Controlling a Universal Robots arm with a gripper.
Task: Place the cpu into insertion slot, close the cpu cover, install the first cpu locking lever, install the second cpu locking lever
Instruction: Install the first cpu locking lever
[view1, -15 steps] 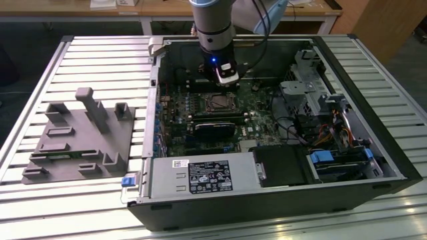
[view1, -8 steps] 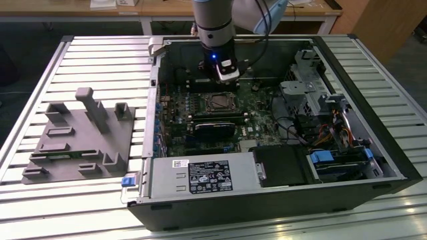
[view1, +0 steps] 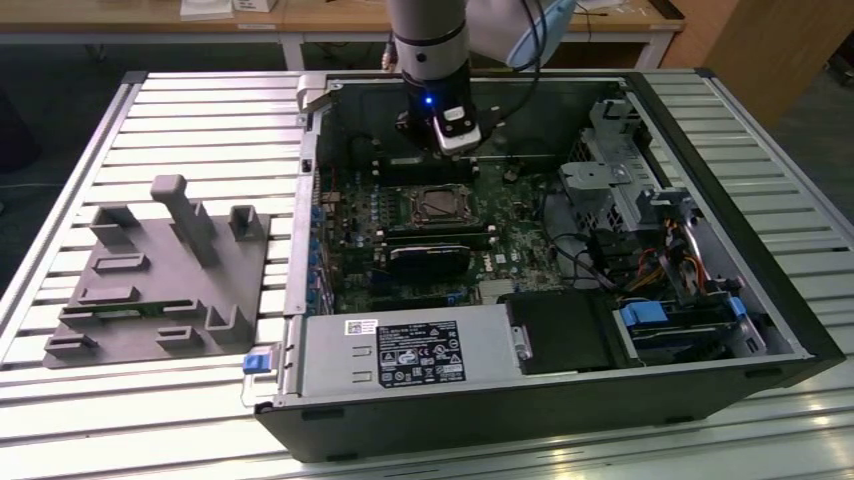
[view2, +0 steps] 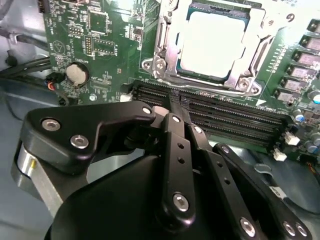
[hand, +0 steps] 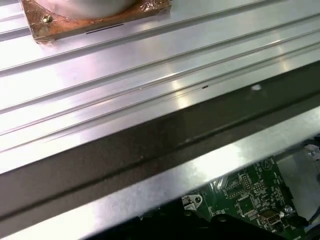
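1. gripper hangs inside the open computer case, its black linkage foreground in the second wrist view, tip just above the long black memory slots beside the socket. in the exterior view the gripper sits just behind the socket, toward the back wall of the case.
2. fingers look drawn together to a narrow point with nothing visible between them; i judge them clenched on nothing.
3. cpu lies flat in the insertion slot, its pale metal top showing square and level in the second wrist view; in the exterior view the insertion slot is the dark square with a silver rim at mid-board.
4. cpu cover appears to lie down over the chip, its frame bordering the lid on all sides, so placing seems done and closing looks done or nearly so. whether either locking lever is latched i cannot tell.
5. to do the lever step well, in my judgement: approach from the memory-slot side without brushing the slots, meet the thin lever wire with the closed tip, press down and sideways under its hook in one smooth sweep, and keep the force low so the green circuit board does not flex.
6. grey fixture block rests on the ribbed aluminium table, well apart from the case on the exterior view's left.
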